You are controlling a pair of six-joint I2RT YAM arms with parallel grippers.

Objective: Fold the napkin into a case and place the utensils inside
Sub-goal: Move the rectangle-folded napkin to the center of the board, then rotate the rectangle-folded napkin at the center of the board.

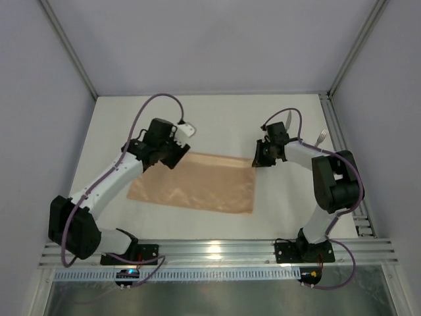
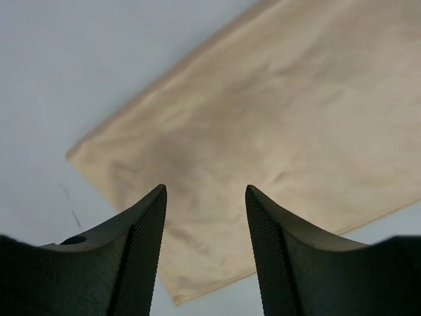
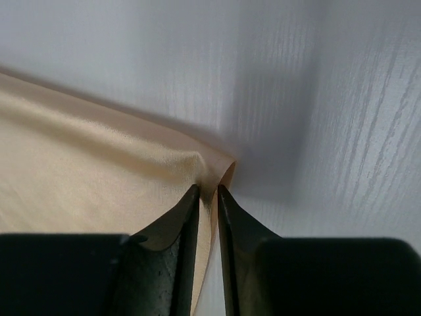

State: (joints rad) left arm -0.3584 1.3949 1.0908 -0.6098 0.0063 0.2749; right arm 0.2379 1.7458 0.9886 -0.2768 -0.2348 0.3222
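Currently a peach-orange napkin (image 1: 197, 187) lies flat on a white table (image 1: 223, 118) as a wide rectangle, longer across than deep. It looks partway to a case and is not yet a narrow pocket.

The left gripper (image 2: 205, 189) hovers over the napkin's far-left corner. Its two dark fingers are spread apart with nothing between them, and cloth shows below the gap.

The right gripper (image 3: 207, 189) is at the napkin's far-right corner. Its fingers are pressed nearly together, pinching a raised peak of cloth with only a thin slit between them. Around that corner the cloth is lifted and lightly creased, while the rest of the napkin lies smooth.

A knife (image 1: 287, 119) and a fork (image 1: 321, 137) lie beyond the napkin's right edge, well apart from it. They are partly hidden by the right arm and neither is held.

The step in hand looks like holding a laid fold by its corner. To do it well, the pinched corner should be kept on the layer beneath until it is let go, so the edges meet squarely. The fingers should then part straight and lift away without dragging the thin cloth sideways. The spread left fingers could steady the far-left corner. A skewed edge at this stage would probably leave a crooked pocket.
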